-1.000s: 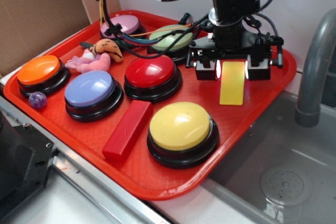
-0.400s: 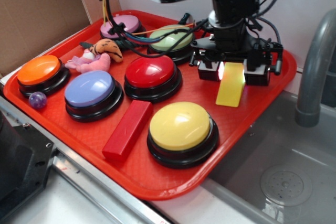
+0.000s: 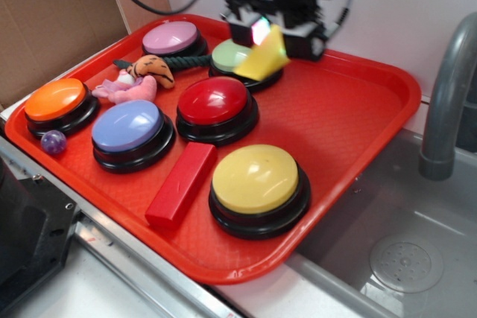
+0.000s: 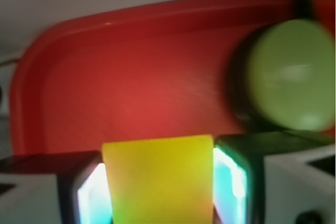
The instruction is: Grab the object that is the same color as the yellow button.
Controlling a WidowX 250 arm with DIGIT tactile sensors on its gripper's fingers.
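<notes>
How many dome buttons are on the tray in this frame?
6: orange button far left, purple button, pink button at back, green button partly behind the gripper, red button centre, yellow button front.

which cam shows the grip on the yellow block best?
Wrist. The yellow block fills the lower frame, squeezed between both lit fingers of the hand. Exterior shows the block small, tilted, lifted over the green button, contact unclear.
</notes>
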